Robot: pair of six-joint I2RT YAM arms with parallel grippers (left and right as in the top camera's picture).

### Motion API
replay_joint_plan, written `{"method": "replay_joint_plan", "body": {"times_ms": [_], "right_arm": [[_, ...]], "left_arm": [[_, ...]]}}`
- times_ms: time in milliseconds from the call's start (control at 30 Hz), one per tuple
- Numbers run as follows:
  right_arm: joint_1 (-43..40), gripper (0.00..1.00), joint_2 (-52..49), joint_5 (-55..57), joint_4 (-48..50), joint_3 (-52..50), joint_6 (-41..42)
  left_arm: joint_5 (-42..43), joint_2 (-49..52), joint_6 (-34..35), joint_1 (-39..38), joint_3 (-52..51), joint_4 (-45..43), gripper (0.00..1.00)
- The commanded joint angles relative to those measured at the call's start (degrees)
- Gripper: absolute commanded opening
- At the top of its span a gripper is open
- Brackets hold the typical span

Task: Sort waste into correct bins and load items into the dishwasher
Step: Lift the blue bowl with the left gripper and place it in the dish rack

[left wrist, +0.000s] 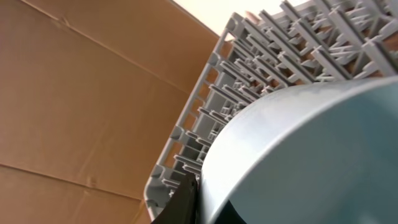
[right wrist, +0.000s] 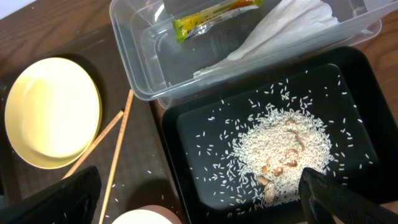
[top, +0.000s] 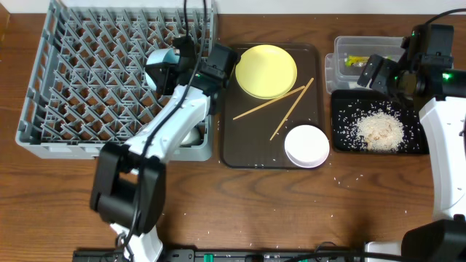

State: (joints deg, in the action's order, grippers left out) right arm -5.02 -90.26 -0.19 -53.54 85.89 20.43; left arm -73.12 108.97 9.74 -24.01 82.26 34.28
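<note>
Two waste pieces, the snack wrapper (right wrist: 214, 15) and the napkin (right wrist: 280, 28), are lying in the clear tub (right wrist: 134, 74), and rice scraps (right wrist: 280, 146) are covering the black tray (right wrist: 357, 81) just beside it. We are holding our right gripper (right wrist: 199, 174) above them, jaws wide apart. Our left gripper (top: 178, 62) is clamping the tilted light blue bowl (top: 160, 69) over the dish rack (top: 87, 80). The chopsticks (top: 269, 102) are lying on the brown tray (top: 233, 142), long axes running near-left to far-right.

Left arm (top: 171, 120): white shell, black joints, black cable (top: 186, 18). Right arm (top: 445, 138) alike, green light (top: 445, 76). Right gripper (right wrist: 198, 190) fingers (right wrist: 65, 199) black.
</note>
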Motion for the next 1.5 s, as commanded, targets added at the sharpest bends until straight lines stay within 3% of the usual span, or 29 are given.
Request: {"method": "replay_joint_plan", "body": {"times_ms": [0, 233, 467, 800, 967, 1133, 1467], "right_arm": [[0.0, 0.99, -0.1, 0.6, -0.1, 0.2, 0.8], [0.0, 0.99, -0.1, 0.6, -0.1, 0.2, 0.8], [0.0, 0.99, -0.1, 0.6, -0.1, 0.2, 0.8], [0.0, 0.99, -0.1, 0.6, -0.1, 0.2, 0.8], [0.0, 0.99, -0.1, 0.6, -0.1, 0.2, 0.8], [0.0, 0.99, -0.1, 0.6, -0.1, 0.2, 0.8], [0.0, 0.99, -0.1, 0.6, -0.1, 0.2, 0.8]], "left_arm": [[-6.4, 2.8, -0.3, 0.2, -0.3, -0.6, 0.07], [-5.7, 4.5, -0.3, -2.3, -0.7, -0.5, 0.08], [0.3, 4.5, 1.5, -2.8, -2.3, -0.3, 0.07], [-0.3, 4.5, 0.8, -2.9, -2.4, 0.7, 0.07], [8.7, 4.5, 0.8, -6.1, -2.4, 6.1, 0.09], [18.2, 4.5, 0.8, -9.1, -2.4, 9.4, 0.17], [22.6, 3.9, -0.8, -9.8, 0.5, 10.7, 0.56]]}}
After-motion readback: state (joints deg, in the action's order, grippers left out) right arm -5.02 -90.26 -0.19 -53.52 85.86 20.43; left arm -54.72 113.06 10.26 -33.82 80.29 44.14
